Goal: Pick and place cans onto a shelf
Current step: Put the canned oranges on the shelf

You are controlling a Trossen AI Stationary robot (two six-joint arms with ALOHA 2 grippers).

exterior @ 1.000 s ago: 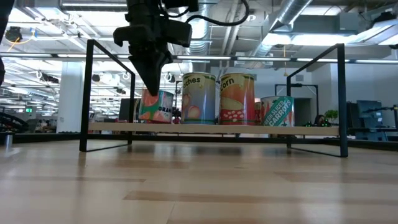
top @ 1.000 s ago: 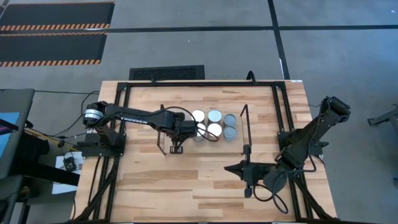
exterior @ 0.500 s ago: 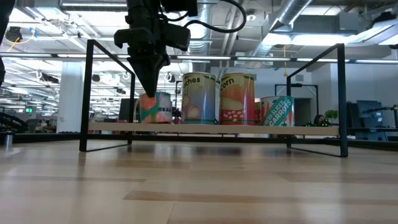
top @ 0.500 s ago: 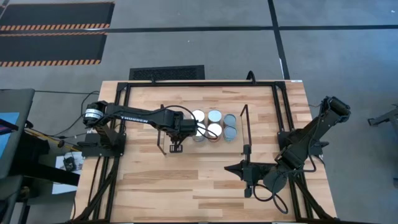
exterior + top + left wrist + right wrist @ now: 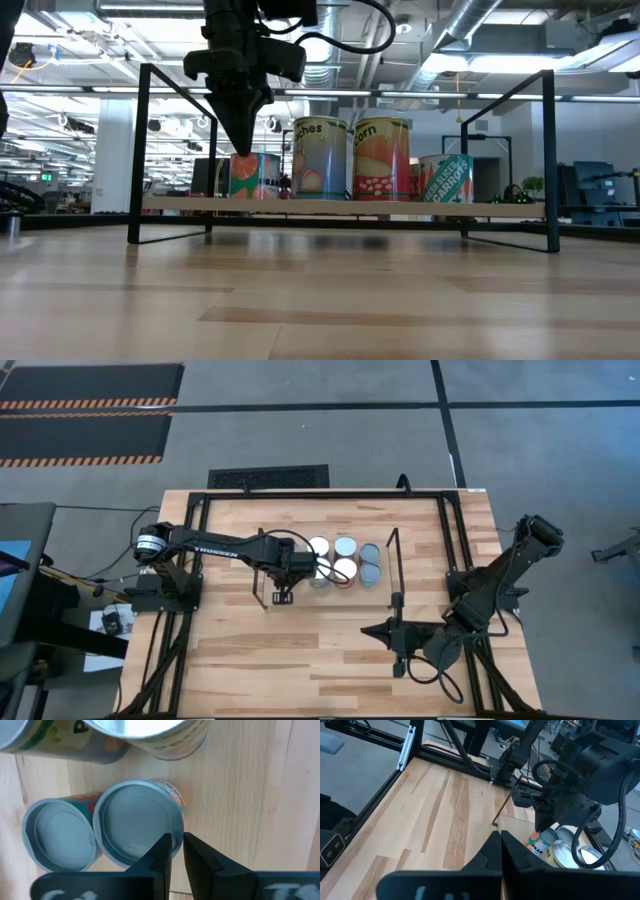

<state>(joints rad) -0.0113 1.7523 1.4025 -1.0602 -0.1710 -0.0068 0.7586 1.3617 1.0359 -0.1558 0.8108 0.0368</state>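
The shelf (image 5: 400,207) is a low light-wood board with black wire uprights (image 5: 393,555) at its ends. Several cans stand upright on it in two rows (image 5: 345,558), (image 5: 380,158). My left gripper (image 5: 283,596) points down at the shelf's left end, slightly open at the leftmost can with an orange label (image 5: 258,176), which also shows in the left wrist view (image 5: 135,822). My right gripper (image 5: 397,603) is shut and empty, high over the table near the shelf's right end. My left gripper has its fingers parted at the rim (image 5: 176,836) of the orange-label can's top, one finger over the recessed lid and one outside the wall. The fingers come from above, pointing down (image 5: 242,140). The can stands upright with its base on the shelf board.
A second blue-topped can (image 5: 60,837) touches the orange-label one. Taller cans (image 5: 320,158) stand just to its right. The black table frame (image 5: 330,495) runs along the far edge. Bare wood table lies in front of the shelf (image 5: 320,650).
My left gripper has shifted slightly toward the table's left. The orange-label can under it has turned a little on the shelf, so a different part of its label faces the low view. Its base stays on the board.
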